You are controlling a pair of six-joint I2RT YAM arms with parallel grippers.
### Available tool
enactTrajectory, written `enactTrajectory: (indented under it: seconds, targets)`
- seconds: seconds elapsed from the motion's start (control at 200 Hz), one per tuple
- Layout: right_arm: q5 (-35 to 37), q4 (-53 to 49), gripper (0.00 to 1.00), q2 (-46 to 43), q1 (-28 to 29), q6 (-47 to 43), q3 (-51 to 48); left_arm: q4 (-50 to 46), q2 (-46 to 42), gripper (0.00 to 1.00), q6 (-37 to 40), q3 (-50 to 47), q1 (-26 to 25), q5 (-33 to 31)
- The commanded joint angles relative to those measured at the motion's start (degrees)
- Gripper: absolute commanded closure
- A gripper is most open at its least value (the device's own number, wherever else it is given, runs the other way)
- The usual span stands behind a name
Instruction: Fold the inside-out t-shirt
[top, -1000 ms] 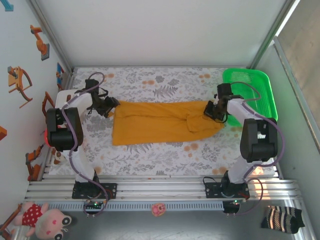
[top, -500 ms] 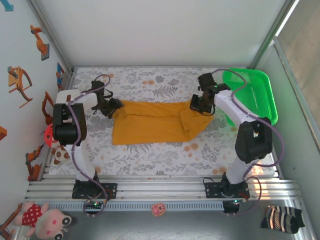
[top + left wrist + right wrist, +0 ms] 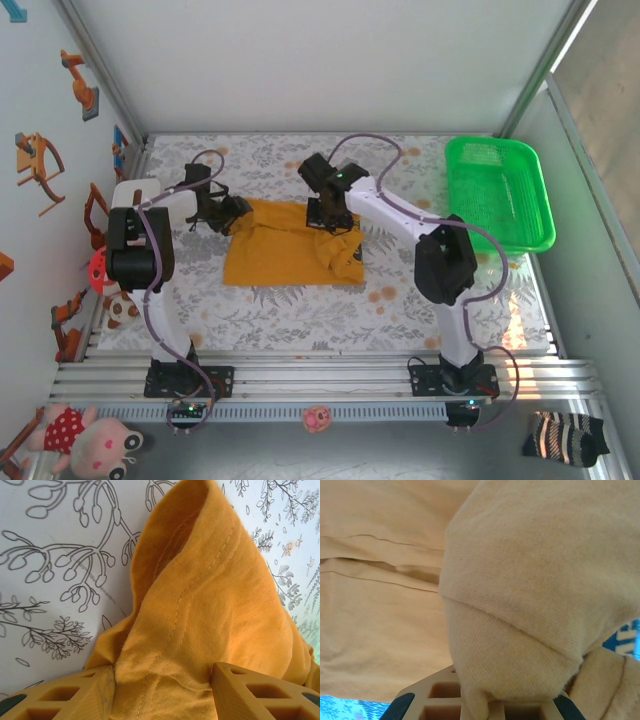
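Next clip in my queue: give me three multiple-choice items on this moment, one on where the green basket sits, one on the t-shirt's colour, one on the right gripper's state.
1. Where on the table does the green basket sit?
A. far right corner
B. near left corner
C. on top of the t-shirt

2. What colour is the t-shirt?
A. blue
B. mustard yellow
C. white

3. What state is the right gripper in?
A. open over bare table
B. shut on a fold of the t-shirt
C. open inside the basket

Answers:
1 A: the top view shows it at the table's far right, apart from the shirt.
2 B: the cloth is mustard in the top view and in both wrist views.
3 B: the right wrist view shows a fold of cloth clamped in the gripper.
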Motion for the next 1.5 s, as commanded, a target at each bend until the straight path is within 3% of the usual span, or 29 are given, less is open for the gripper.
enactTrajectory:
  seconds: [0.0, 0.691, 0.861, 0.941, 1.076, 1.107, 1.142, 1.277, 1.492]
  targets:
    - [1.9, -2.9, 1.0, 2.8, 2.0, 5.0, 5.8, -1.4, 3.2, 0.46, -0.5, -3.4, -0.9, -1.6]
    - [-1.1, -6.1, 1.0, 17.1, 6.8, 9.0, 27.5, -0.5, 3.9, 0.46, -0.3, -4.2, -1.5, -1.2]
    - [-2.9, -3.1, 1.0, 19.3, 7.5, 10.2, 28.0, -0.5, 3.9, 0.46, -0.4, -4.3, -1.5, -1.2]
    - [-6.2, 3.3, 1.0, 20.7, 8.1, 8.4, 27.6, -0.4, 3.9, 0.46, -0.5, -4.2, -1.6, -1.1]
    - [-19.1, 16.4, 0.6, 22.4, 9.1, 2.8, 28.6, -2.4, 4.3, 0.46, -0.2, -1.7, -1.2, -1.2]
    - [-19.9, 17.3, 0.35, 21.7, 9.4, 1.3, 28.8, -3.1, 4.4, 0.46, -0.1, -0.5, -0.9, -1.1]
    - [-20.3, 18.3, 0.28, 20.0, 9.5, -0.1, 28.4, -4.1, 4.5, 0.45, -0.1, 0.8, -0.5, -1.1]
    - [-19.3, 21.0, 0.24, 11.5, 8.5, -3.6, 22.1, -7.6, 4.5, 0.38, 0.2, 7.2, 2.3, -0.5]
    - [-17.9, 28.0, 0.31, -3.7, 2.0, -2.3, 2.7, -12.5, 0.4, 0.34, 1.6, 15.2, 7.9, 0.2]
